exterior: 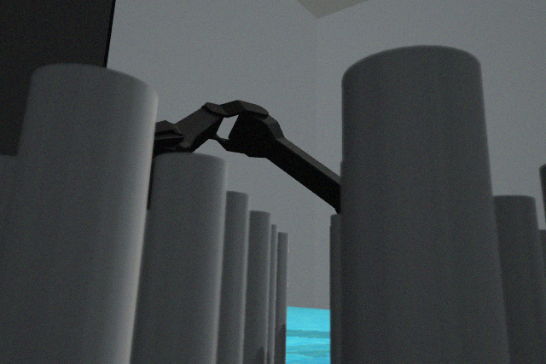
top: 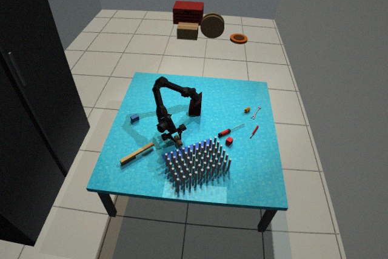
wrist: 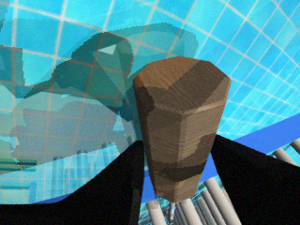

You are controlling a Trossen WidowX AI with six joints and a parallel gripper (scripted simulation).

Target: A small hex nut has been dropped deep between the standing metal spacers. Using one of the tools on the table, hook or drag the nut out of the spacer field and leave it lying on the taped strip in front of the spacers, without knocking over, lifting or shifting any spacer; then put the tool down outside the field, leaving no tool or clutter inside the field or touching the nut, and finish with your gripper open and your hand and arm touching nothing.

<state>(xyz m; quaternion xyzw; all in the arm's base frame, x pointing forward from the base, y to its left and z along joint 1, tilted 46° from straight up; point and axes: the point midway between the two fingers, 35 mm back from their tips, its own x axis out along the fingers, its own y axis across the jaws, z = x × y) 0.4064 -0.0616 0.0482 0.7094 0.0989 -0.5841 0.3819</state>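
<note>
Firmly, the fingers (top: 179, 136) pinch a tool's wooden handle (top: 178, 141) (wrist: 180, 122). From them in the top view, the metal posts (top: 196, 165) (exterior: 414, 201) (wrist: 220, 202) stand toward four o'clock, the blue tape (top: 207, 143) (wrist: 267, 133) lies toward three o'clock, and the nut is indiscernible.

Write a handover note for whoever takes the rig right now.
Gripper: shut on the wooden handle of a tool, over the near edge of the blue strip; its thin shaft points toward the spacers.
Nut: not visible in any view; whether the tip is on it, I can't tell.
Done: tool picked up; spacers look upright.
Left: drag nut onto strip, put tool down outside, open gripper, back off.
</note>
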